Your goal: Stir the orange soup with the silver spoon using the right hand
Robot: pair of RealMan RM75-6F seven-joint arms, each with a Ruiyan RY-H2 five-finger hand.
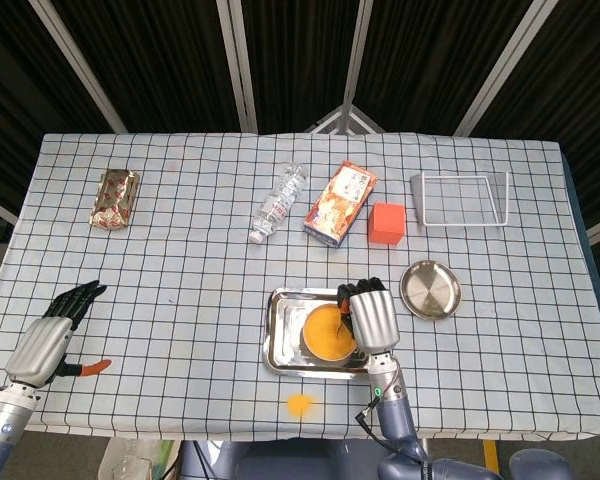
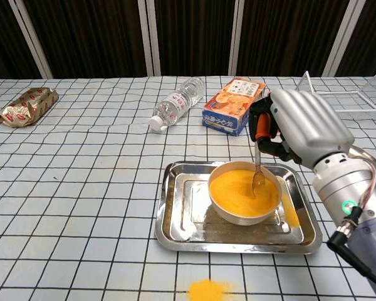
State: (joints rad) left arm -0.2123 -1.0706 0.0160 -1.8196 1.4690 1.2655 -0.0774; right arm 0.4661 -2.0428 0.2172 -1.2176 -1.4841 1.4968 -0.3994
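Head view: right hand (image 1: pixel 371 317) over the steel tray's (image 1: pixel 277 345) right side, beside the orange soup (image 1: pixel 323 330); left hand (image 1: pixel 50 335) spread, far off.

Chest view: gripping silver spoon (image 2: pixel 258 168), shaft near upright, bowl dipped by the white bowl's (image 2: pixel 243 214) right rim.

The right hand (image 2: pixel 297 128) grips the silver spoon (image 2: pixel 258 170) upright, its tip dipped in the orange soup (image 2: pixel 241 189) near the right rim of the white bowl (image 2: pixel 244 210). The bowl sits in a steel tray (image 2: pixel 178 216); an orange spill (image 2: pixel 207 291) lies just before the tray.
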